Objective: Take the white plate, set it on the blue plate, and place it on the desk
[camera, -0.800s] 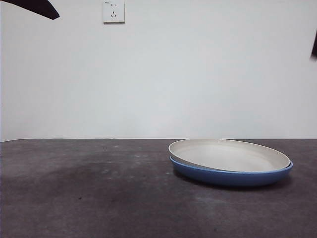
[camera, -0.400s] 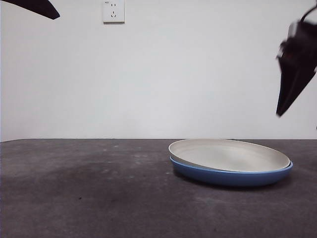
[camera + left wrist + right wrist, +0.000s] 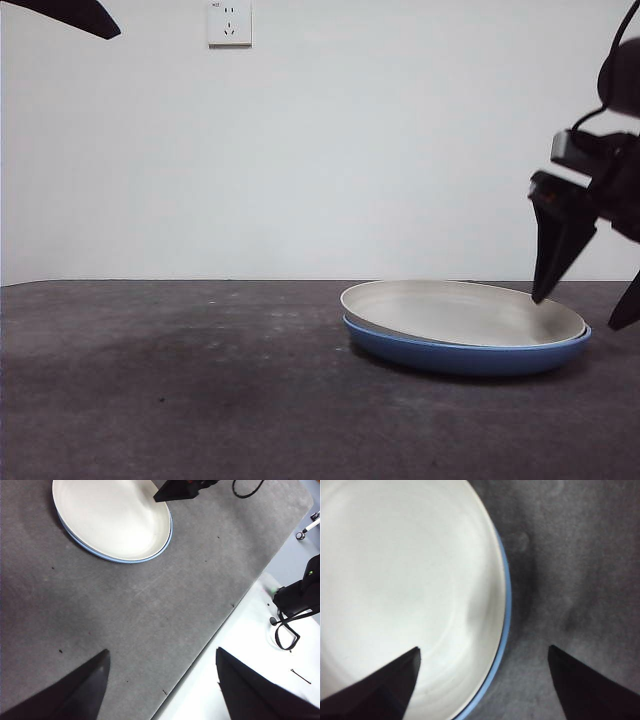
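The desk [image 3: 200, 390] runs dark and mottled across the front view, and right of its middle sits the blue plate [image 3: 465, 357] flat on the surface. The white plate [image 3: 462, 312] lies nested in it, slightly tilted so that its left rim stands a little higher above the blue edge than its right. At the stack's right end the right gripper [image 3: 585, 300] hangs just above the rims, jaws spread wide: one black jaw points down over the white plate's inside, the other outside the stack at the frame's edge, neither visibly touching. Its wrist view shows the same straddle, one jaw over the white plate [image 3: 405, 590], the other over bare desk, with the thin blue rim [image 3: 506, 600] between them. The left gripper [image 3: 162, 680] is open and well apart from the plates, above the desk's edge. On the far wall is a socket [image 3: 229, 22].
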You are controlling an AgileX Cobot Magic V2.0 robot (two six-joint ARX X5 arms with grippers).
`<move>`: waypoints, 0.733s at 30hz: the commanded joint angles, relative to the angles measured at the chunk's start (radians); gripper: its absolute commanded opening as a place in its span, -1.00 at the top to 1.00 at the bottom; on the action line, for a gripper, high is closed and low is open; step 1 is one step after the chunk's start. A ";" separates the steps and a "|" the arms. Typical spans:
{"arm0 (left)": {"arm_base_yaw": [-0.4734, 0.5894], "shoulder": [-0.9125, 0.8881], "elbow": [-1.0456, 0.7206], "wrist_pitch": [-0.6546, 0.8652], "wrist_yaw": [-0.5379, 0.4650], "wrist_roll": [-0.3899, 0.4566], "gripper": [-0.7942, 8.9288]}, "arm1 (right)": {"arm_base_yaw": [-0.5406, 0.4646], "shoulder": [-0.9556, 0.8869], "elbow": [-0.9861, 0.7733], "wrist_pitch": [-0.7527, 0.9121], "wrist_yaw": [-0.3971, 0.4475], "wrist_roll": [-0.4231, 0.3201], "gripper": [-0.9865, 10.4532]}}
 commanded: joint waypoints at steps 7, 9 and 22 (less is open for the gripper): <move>-0.007 0.005 0.009 0.006 0.004 0.006 0.14 | 0.008 0.067 0.006 0.071 0.000 0.010 0.45; -0.007 0.005 0.009 0.006 0.004 0.005 0.14 | 0.008 0.071 0.006 0.074 0.000 0.011 0.47; -0.007 0.005 0.009 0.003 0.004 -0.003 0.14 | 0.008 0.107 0.006 0.090 0.001 0.021 0.81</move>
